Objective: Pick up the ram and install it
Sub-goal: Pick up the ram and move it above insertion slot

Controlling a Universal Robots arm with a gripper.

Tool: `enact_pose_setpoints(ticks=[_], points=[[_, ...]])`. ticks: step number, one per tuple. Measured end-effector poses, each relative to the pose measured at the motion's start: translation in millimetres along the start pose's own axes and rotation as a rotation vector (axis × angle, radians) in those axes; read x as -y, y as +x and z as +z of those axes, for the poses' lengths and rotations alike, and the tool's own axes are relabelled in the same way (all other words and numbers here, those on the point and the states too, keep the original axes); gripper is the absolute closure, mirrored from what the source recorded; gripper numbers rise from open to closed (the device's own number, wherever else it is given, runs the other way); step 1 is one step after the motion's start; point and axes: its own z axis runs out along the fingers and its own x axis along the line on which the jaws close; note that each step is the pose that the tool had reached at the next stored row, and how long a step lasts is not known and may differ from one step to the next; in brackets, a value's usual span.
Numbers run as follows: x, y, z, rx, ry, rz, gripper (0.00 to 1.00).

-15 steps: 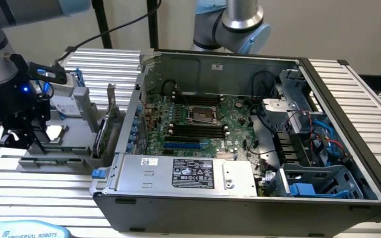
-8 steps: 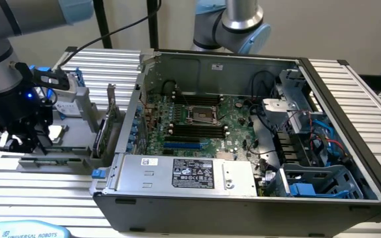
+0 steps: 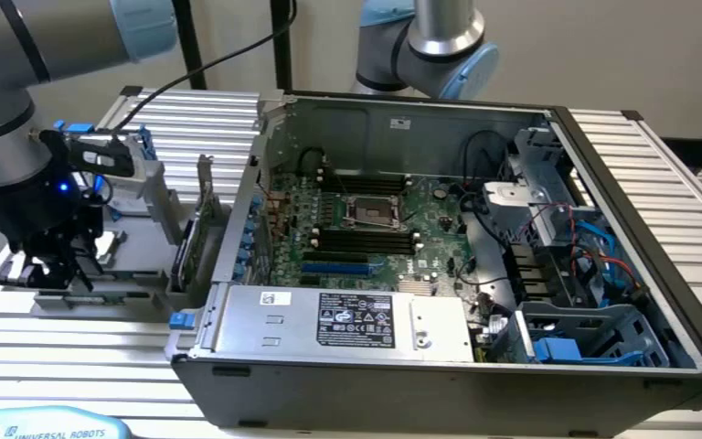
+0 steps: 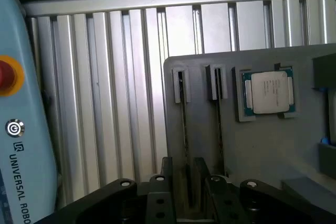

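The ram [image 4: 183, 129] stands on edge as a thin stick in a slot of the grey holder tray [image 4: 262, 156]. A second thin stick [image 4: 219, 129] stands in the slot beside it. My gripper [image 4: 185, 177] is open and straddles the near end of the first stick, one dark finger [image 4: 168, 174] on each side, without visible contact. In the exterior view my gripper [image 3: 56, 273] hangs low over the tray [image 3: 132, 291], at the exterior view's left of the open computer case [image 3: 449, 366]. The black memory slots [image 3: 357, 240] lie on the motherboard [image 3: 430, 206] inside the case.
A processor chip [image 4: 268, 94] rests in a tray pocket. A dark card with a metal bracket [image 3: 193, 229] stands between tray and case. A pale blue teach pendant [image 4: 21, 145] lies beside the tray on the ribbed aluminium table [image 4: 115, 103]. A second arm's base [image 3: 430, 46] rises behind the case.
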Motion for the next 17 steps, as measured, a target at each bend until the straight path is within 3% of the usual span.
enact_pose_setpoints(ticks=[8,17], points=[[-1.4,-9.2,14.8,0.0,0.0053,-0.018,0.69],[-1.3,-9.3,29.0,-0.0013,0.0052,-0.051,0.69]])
